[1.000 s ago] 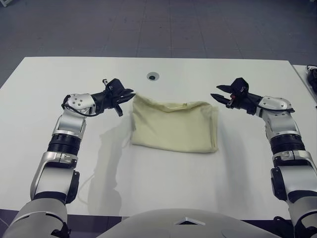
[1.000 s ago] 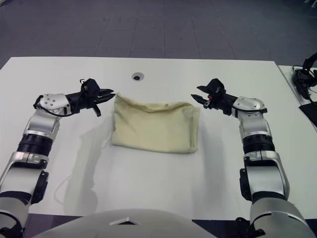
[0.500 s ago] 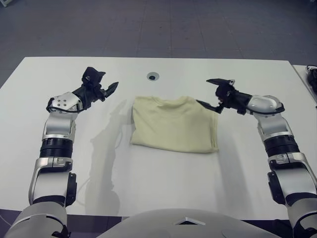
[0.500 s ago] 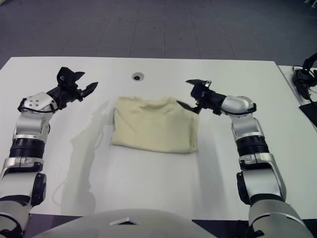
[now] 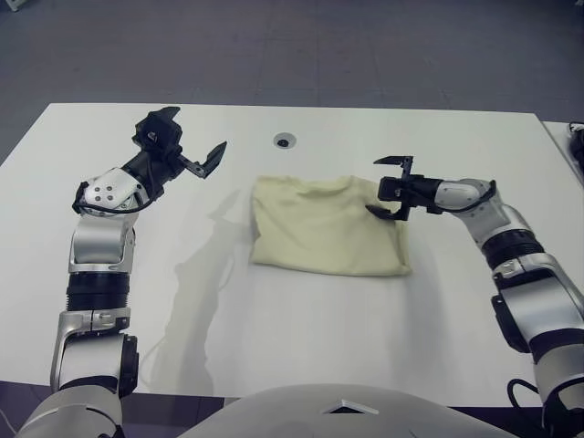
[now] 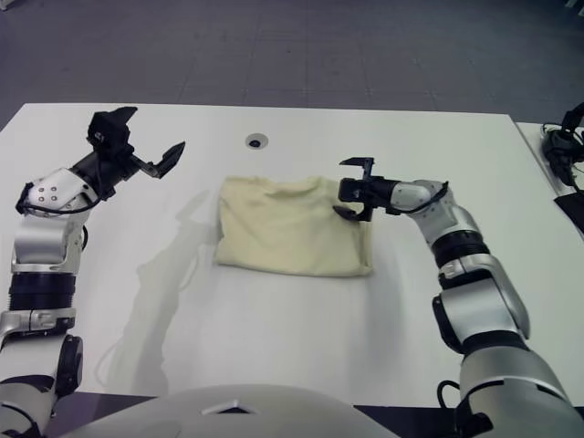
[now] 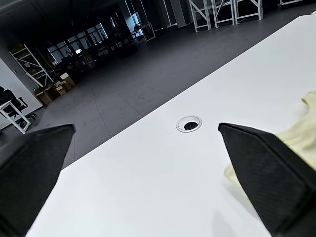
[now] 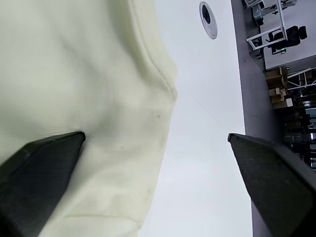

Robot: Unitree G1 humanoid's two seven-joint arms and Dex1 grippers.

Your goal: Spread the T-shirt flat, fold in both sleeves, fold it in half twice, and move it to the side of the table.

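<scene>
Seen from the head, one folded T-shirt [image 5: 324,239] lies on the table [image 5: 301,310] between the two grippers, with one cable hole [image 5: 286,140] beyond them. The left gripper [image 5: 196,130] hangs spread wide and empty, well apart from the cloth. In its wrist view the hole [image 7: 189,124] sits between its two fingers [image 7: 34,168]. In the right wrist view the right gripper [image 5: 374,185], also spread and grasping nothing, straddles the T-shirt's [image 8: 74,74] edge; contact I cannot tell.
</scene>
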